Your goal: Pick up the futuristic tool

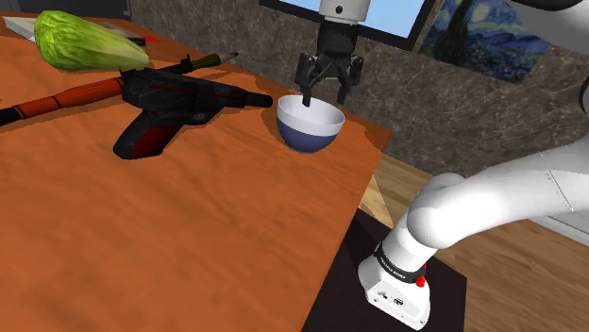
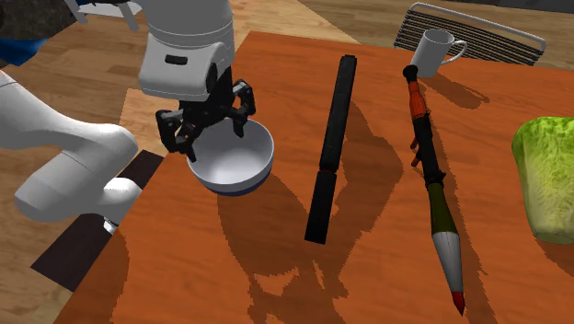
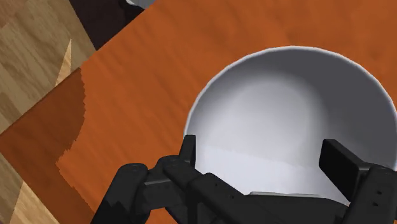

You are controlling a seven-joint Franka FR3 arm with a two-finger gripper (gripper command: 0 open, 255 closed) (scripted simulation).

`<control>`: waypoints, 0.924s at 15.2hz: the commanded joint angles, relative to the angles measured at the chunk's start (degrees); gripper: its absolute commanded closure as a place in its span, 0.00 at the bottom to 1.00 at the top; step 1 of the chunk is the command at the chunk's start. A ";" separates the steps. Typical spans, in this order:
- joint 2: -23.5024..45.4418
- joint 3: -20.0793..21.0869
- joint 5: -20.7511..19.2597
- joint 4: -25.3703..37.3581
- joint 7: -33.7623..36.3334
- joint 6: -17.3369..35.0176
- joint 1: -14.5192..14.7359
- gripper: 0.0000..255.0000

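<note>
The futuristic tool is a black pistol-shaped device with red trim, standing upright, grip down, on the orange-brown table. From the second exterior view it reads as a long black bar. My gripper hangs open over a bowl that is white inside and blue outside. The bowl stands just beyond the tool's muzzle, toward the shoulder view's right. One finger is over the bowl's rim, the other over its hollow. Nothing is held.
A long red, black and green rocket-like object lies behind the tool. A green lettuce sits farther back, with a white mug at a far corner. The table's edge runs close to the bowl, with wooden floor beyond.
</note>
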 commanded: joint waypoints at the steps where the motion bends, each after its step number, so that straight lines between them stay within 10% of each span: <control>1: 3.54 3.09 1.44 3.32 7.79 0.30 -1.35 0.00; 14: 34.25 19.28 -3.54 33.29 56.79 0.10 -6.02 0.00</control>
